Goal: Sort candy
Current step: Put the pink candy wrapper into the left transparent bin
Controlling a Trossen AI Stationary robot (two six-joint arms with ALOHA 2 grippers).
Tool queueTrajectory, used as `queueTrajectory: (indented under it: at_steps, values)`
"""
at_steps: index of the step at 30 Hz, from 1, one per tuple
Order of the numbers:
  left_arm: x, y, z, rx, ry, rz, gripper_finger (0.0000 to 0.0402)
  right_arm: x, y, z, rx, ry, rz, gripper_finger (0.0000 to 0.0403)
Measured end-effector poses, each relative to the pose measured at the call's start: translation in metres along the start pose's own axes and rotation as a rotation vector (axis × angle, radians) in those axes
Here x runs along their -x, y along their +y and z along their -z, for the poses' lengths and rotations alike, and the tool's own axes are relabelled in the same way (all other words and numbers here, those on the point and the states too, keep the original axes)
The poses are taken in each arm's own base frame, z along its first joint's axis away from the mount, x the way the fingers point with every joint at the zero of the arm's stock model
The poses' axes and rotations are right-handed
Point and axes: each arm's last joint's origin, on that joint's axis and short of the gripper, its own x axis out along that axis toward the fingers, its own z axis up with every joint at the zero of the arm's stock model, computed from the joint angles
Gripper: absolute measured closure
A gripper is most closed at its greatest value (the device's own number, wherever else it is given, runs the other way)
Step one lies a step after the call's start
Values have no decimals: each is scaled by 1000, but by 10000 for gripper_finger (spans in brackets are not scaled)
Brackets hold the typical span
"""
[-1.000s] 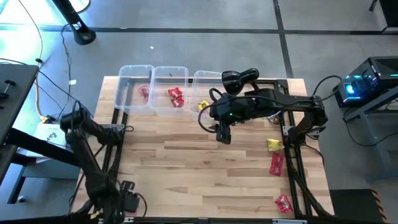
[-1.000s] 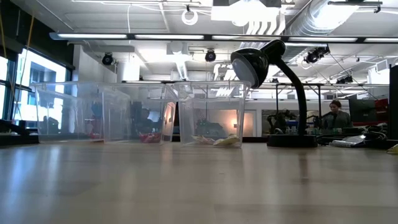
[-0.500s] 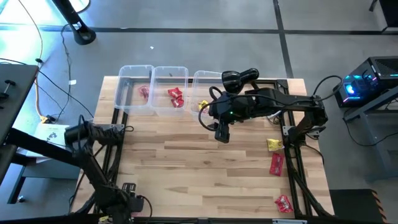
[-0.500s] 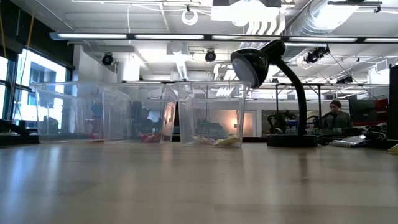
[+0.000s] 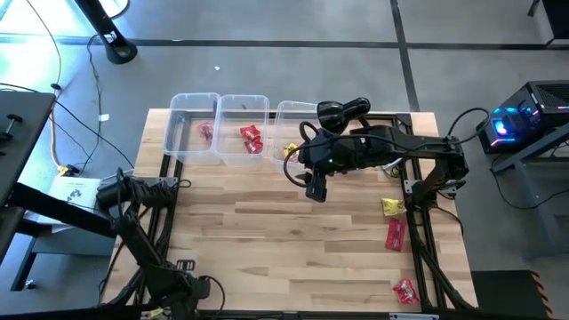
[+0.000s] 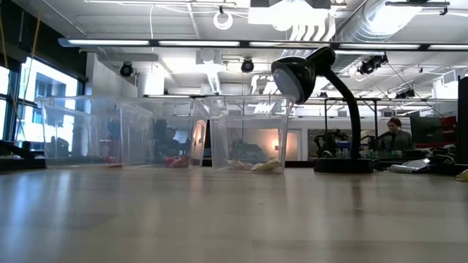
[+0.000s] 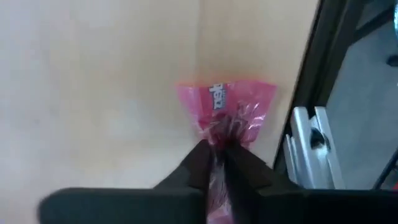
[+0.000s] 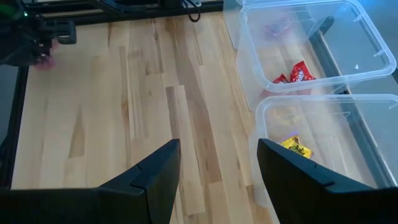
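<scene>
Gripping: left pincer (image 7: 216, 150) is closed on the lower end of a pink packet (image 7: 227, 112). The rest of the wrapper fans out ahead of the fingertips over the surface (image 7: 93, 93), close beside its dark edge rail (image 7: 323, 74).

Change over the last second: my left arm has swung and lowered at the left edge of the surface, settling where it is now. Right pincer (image 5: 313, 188) has drifted only slightly toward the tubs. Its fingers are spread wide with nothing between them, hovering above mid-surface.

Judgement: the pink piece is secured, so the pick step looks done and the carry is next.

Position: packet sits in the pincer itself, at the left edge. Its likely destination, the leftmost tub (image 5: 178, 124), already holds pink candy (image 5: 206, 132) and stands along the far edge, well away.

Other tubs: middle tub (image 5: 243, 108) holds red candy (image 5: 252, 138). Right tub (image 5: 293, 111) holds yellow candy (image 5: 291, 151).

Unsorted, well apart on the right side: yellow packet (image 5: 391, 206), red packet (image 5: 396, 234), second red packet (image 5: 405, 289).
</scene>
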Motion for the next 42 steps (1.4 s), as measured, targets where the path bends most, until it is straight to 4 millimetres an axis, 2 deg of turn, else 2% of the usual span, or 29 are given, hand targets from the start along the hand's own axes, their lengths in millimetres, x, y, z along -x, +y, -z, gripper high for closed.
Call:
queueTrajectory:
  at_steps: [4,8,11,14,17,19,22,25,29,35,39,42]
  values:
    - [11,16,-9,52,-49,-97,387,0,0,0,13,0,0,194]
    - [37,47,-12,115,-135,-281,396,0,0,0,37,-1,0,194]
    - [77,66,-16,159,-265,-287,399,0,0,0,44,-2,0,194]
    - [116,94,-18,232,-452,-306,400,0,0,0,44,-1,0,194]
    - [164,129,-17,349,-657,-310,400,0,0,0,37,-2,0,194]
    - [197,153,-11,420,-787,-355,401,0,0,0,23,-2,0,194]
    - [246,192,9,541,-1005,-465,401,0,0,0,18,-2,0,194]
    - [271,229,30,613,-1074,-583,401,0,0,-1,15,-10,0,194]
    - [267,269,45,644,-871,-730,401,0,0,-4,6,-48,18,194]
    - [224,318,38,723,-561,-768,401,1,1,-10,-5,-106,11,194]
    - [205,345,26,704,-546,-783,401,1,1,-13,-26,-138,4,194]
    - [206,360,20,707,-593,-845,391,1,1,-14,-43,-142,3,194]
